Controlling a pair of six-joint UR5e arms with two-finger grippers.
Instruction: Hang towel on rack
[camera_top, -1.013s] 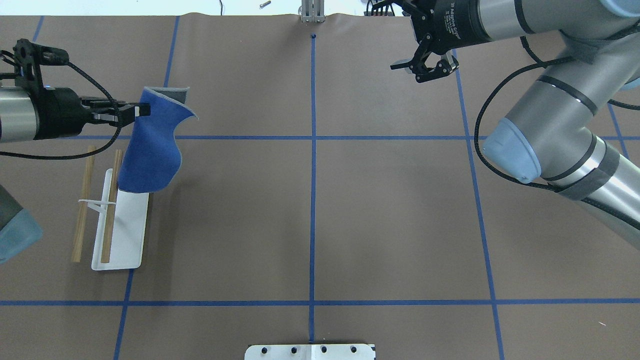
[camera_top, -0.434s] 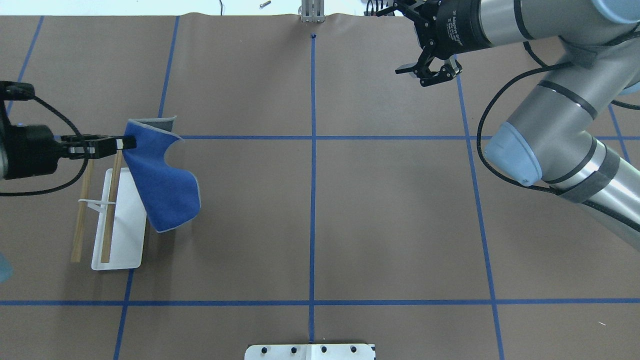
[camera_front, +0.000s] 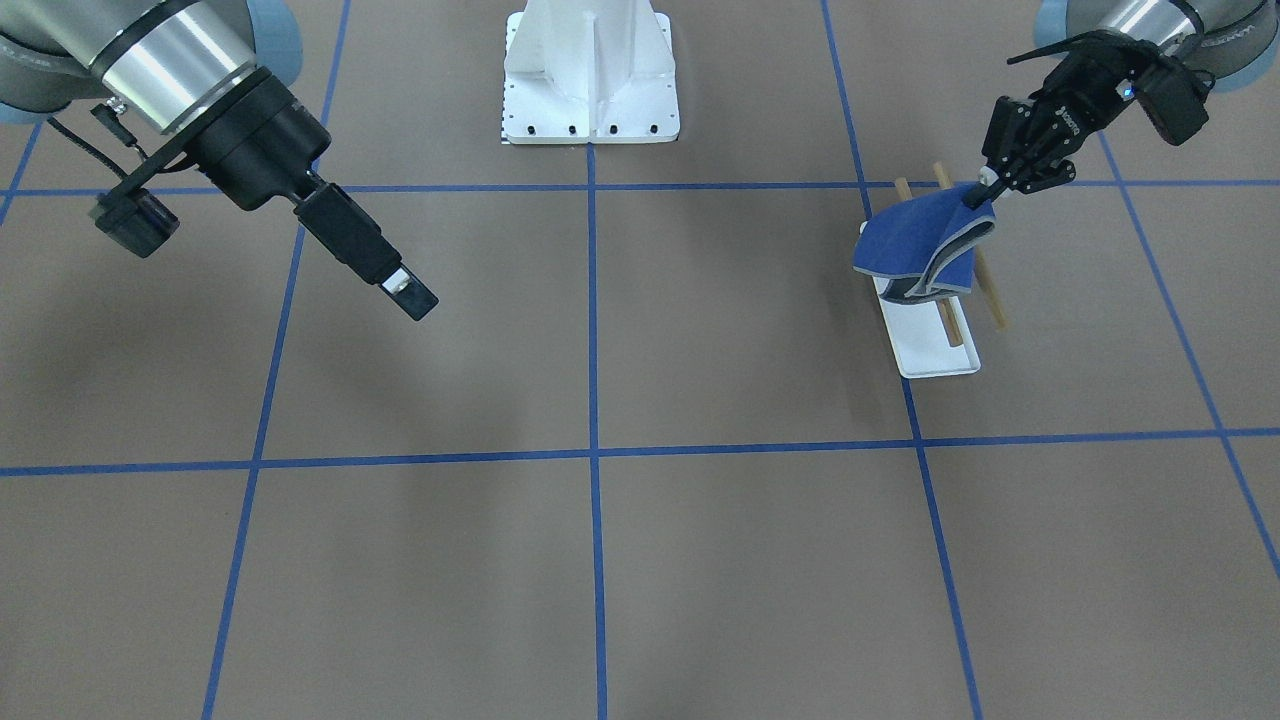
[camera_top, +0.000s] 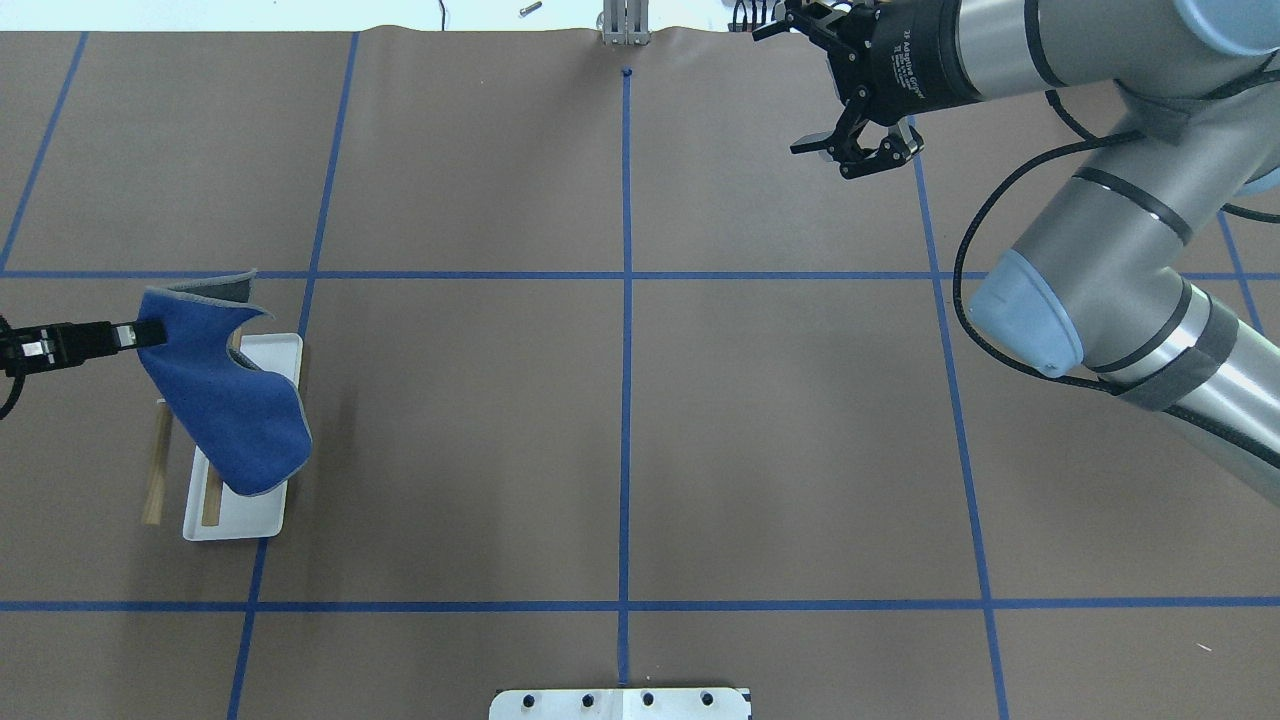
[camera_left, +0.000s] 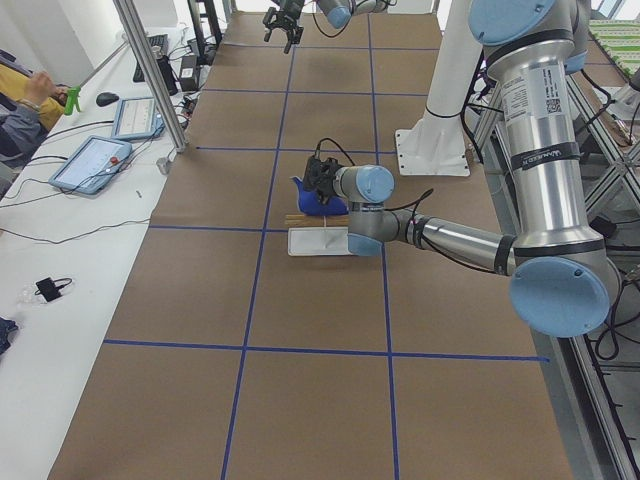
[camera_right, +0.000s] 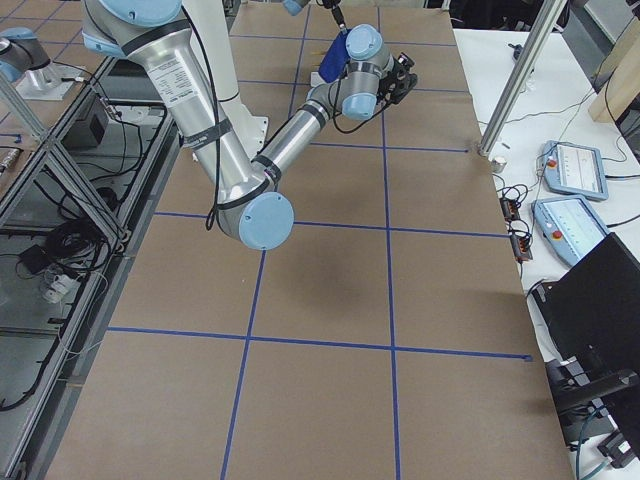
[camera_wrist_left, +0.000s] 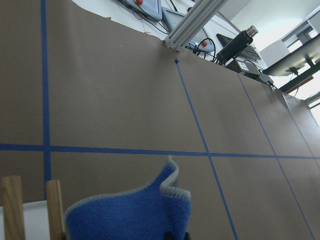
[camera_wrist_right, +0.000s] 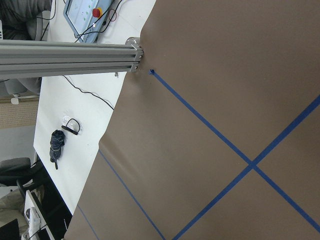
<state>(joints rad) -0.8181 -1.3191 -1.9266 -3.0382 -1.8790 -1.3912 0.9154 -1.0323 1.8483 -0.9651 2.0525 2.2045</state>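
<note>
- Towel (camera_top: 225, 400): royal blue with a grey underside and pale trim, it is off the tabletop (camera_top: 780, 430), pinched at one upper edge by the left claw (camera_top: 135, 335).
- From that pinch the towel sags down and spreads over the rack (camera_top: 240, 515). In the overhead view it covers the middle of the white base and most of both dowels (camera_top: 155, 480).
- In the front-facing view the towel (camera_front: 920, 245) is folded on itself with grey showing along the lower folds. It hangs across the dowels (camera_front: 990, 295), whose ends stick out on either side of it. Whether the cloth rests on the wood or hangs just above it cannot be told.
- Left claw (camera_front: 975, 195): its fingers are pressed together on the towel's edge, and the arm comes in slanting down from the robot's left side.
- Left wrist view: blue fabric (camera_wrist_left: 132, 215) fills the lower middle with a curled grey-edged corner raised, and the two dowel ends (camera_wrist_left: 12, 207) stand at the lower left.
- Rack (camera_front: 935, 355): it stands on the tabletop on the robot's left side, just beside a blue tape line (camera_top: 245, 630).
- Right claw (camera_top: 850, 160): its fingers are spread apart and grip nothing. It hangs over the far right part of the tabletop, well apart from the towel and rack.
- A white bolted pedestal (camera_front: 590, 70) sits at the robot's edge of the tabletop, on the centre line.
</note>
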